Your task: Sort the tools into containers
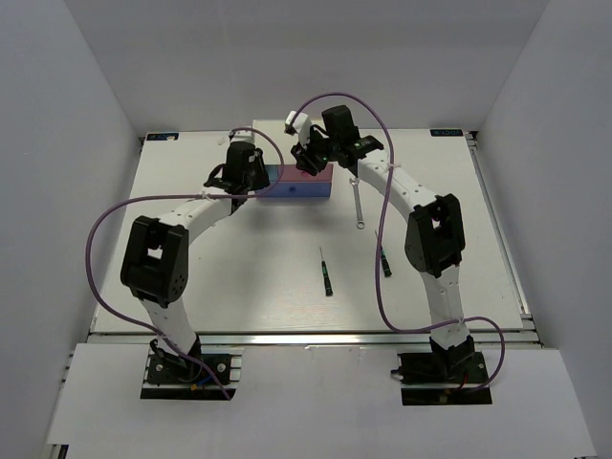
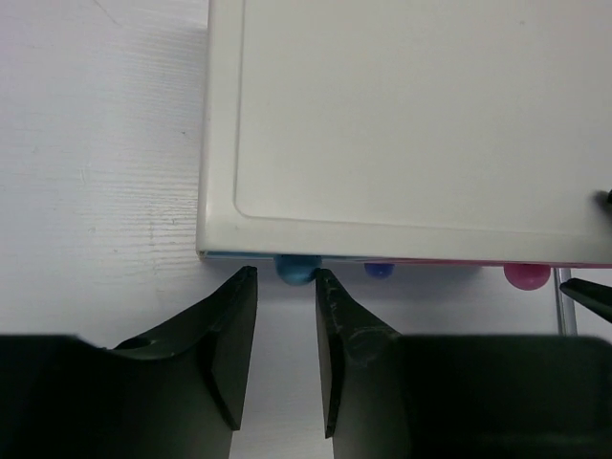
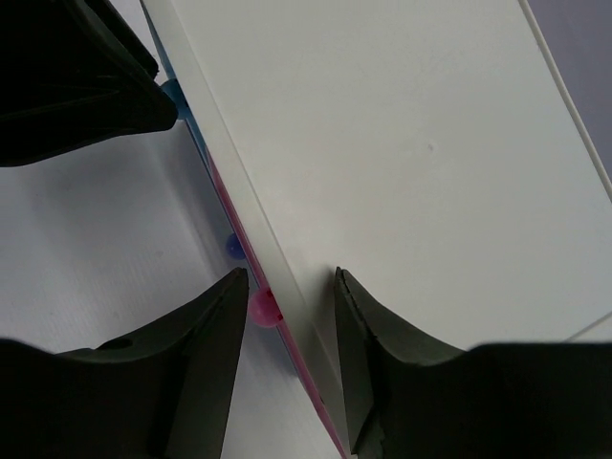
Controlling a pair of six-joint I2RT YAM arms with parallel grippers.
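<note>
dark and thin, a small screwdriver (image 1: 326, 271) lies on the table (image 1: 239, 277), closest to my two bases. a bit to the right is a second dark tool (image 1: 384, 261), partly hidden by my right arm and its purple cable (image 1: 380, 287), so i can't tell what kind it is. farther back lies the silver wrench (image 1: 356, 206), close to the cabinet's right end. i can't find a fourth tool.

at the far end sits the white cabinet (image 1: 292, 182). its drawers all look shut to me. my left gripper (image 2: 285, 287) is partly open and holds nothing. the blue knob (image 2: 295, 270) sits just past its fingertips, in line with the gap. my right gripper (image 3: 290, 287) is partly open too, with nothing in it. the pink knob (image 3: 261, 307) sits in its gap, right by the left finger. the periwinkle knob (image 2: 380, 271) is between those two.

i think no tool is sorted yet, and the step now is opening drawers. next, each gripper should move in a little more, squeeze its knob, and pull straight back toward me. the knobs are small and round, so they could slip out.
</note>
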